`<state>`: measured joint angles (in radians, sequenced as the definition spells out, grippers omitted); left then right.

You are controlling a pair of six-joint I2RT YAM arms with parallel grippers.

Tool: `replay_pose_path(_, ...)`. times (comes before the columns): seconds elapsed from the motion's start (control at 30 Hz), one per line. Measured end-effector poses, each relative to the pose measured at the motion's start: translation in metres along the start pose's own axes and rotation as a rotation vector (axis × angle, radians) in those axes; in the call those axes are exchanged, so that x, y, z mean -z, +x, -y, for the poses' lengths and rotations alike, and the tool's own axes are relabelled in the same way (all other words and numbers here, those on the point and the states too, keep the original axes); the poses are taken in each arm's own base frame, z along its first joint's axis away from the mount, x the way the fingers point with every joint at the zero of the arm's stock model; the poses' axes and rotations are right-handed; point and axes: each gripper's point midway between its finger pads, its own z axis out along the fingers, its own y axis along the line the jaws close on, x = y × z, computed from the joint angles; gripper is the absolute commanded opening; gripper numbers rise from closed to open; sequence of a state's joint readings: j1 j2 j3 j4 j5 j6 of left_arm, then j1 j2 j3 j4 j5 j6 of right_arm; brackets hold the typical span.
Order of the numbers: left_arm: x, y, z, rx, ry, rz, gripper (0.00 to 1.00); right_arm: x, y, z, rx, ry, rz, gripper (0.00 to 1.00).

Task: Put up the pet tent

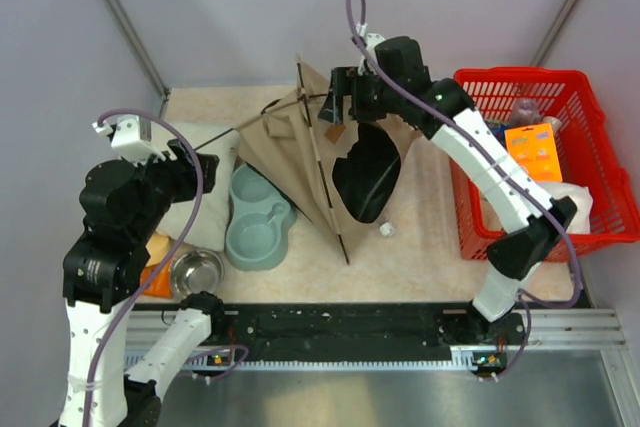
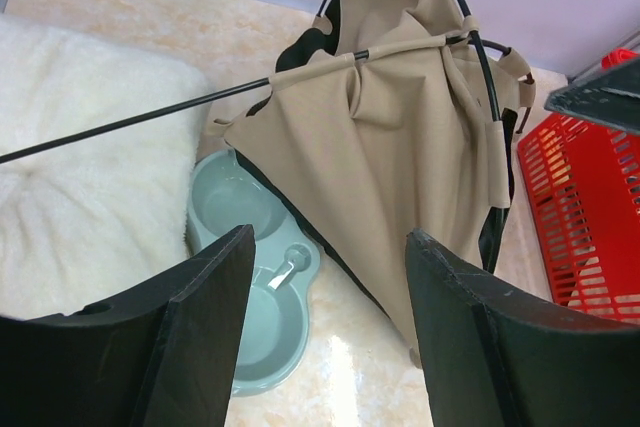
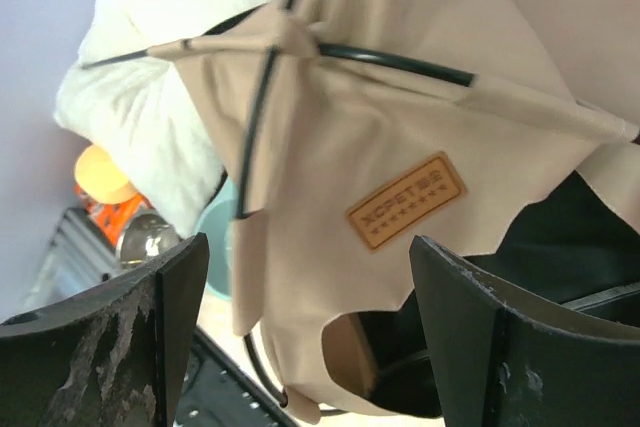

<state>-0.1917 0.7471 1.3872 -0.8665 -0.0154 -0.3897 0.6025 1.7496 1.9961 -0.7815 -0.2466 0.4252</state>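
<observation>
the tent [image 1: 290,147] stands mid-table, its doorway facing 4 o'clock. right gripper [image 3: 310,247] sits at its 12 o'clock edge, fingers wide and holding nothing, the label [image 3: 405,200] just beyond the gap. left gripper [image 2: 330,239] is wide and empty, with the tent apart at 3 o'clock.

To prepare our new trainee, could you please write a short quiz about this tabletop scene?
1. True or false: the right gripper is clamped on the tent.
2. What lies between the pillow and the tent? A) red basket B) green double bowl C) orange box
3. Fill in: the tent's brown label shows in the ___ wrist view.
Key: 1 false, its jaws stand apart; 2 B; 3 right.
</observation>
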Motion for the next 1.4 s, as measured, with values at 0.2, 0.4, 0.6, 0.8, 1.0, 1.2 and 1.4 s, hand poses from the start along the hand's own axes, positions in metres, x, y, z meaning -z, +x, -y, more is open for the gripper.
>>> replay_pose_path(0.2,-0.002,0.001,-0.001,0.0,-0.006,-0.001,0.67,0.021,0.016,-0.067,0.246,0.05,0.093,0.77)
replay_pose_path(0.4,-0.004,0.003,-0.006,0.0,-0.025,0.001,0.67,0.0,0.037,-0.073,0.374,0.222,0.107,0.56)
replay_pose_path(0.6,-0.006,0.007,-0.011,-0.001,-0.05,-0.005,0.67,-0.027,0.046,-0.038,0.436,0.432,0.09,0.24)
replay_pose_path(0.8,-0.006,0.007,-0.014,-0.001,-0.062,0.0,0.67,-0.029,0.043,-0.026,0.456,0.503,0.103,0.0)
replay_pose_path(1.0,-0.006,0.007,-0.013,-0.001,-0.061,-0.001,0.67,-0.026,0.025,-0.022,0.542,0.511,0.128,0.0)
replay_pose_path(1.2,-0.006,0.008,-0.011,-0.002,-0.046,-0.007,0.67,-0.012,-0.018,-0.003,0.617,0.407,0.176,0.0)
replay_pose_path(1.4,-0.003,0.007,0.002,-0.001,0.022,-0.015,0.67,0.017,-0.062,0.01,0.722,0.361,0.272,0.0)
